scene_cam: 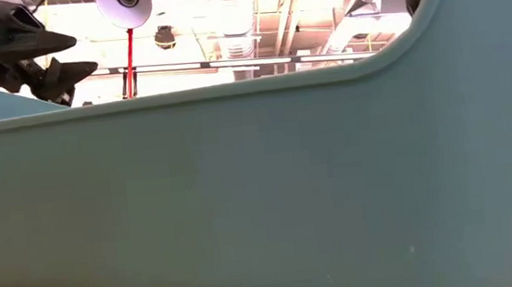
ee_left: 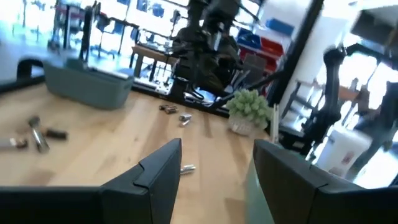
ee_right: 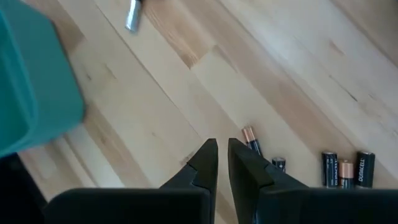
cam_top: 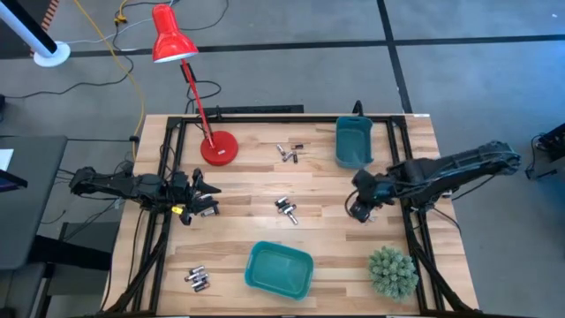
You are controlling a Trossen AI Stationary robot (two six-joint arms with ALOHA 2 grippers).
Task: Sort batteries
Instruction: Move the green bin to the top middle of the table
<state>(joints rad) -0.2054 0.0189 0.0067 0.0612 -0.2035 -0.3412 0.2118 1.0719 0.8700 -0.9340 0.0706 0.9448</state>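
The batteries (cam_top: 286,208) are spread in small piles on the table (cam_top: 256,234), none is held yet, and one must next be reached by the nearly closed, empty right pincer (ee_right: 222,163), while the left pincer (ee_left: 214,167) is kept half open.

Teal bin wall (scene_cam: 260,190) filled the low view; above its rim, red lamp (scene_cam: 123,2) and a dark arm (scene_cam: 20,53).

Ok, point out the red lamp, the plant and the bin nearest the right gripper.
red lamp (cam_top: 171,40), high view, on its shade.
plant (cam_top: 392,270), high view, foliage centre.
bin (cam_top: 353,143), high view, on its inner floor.
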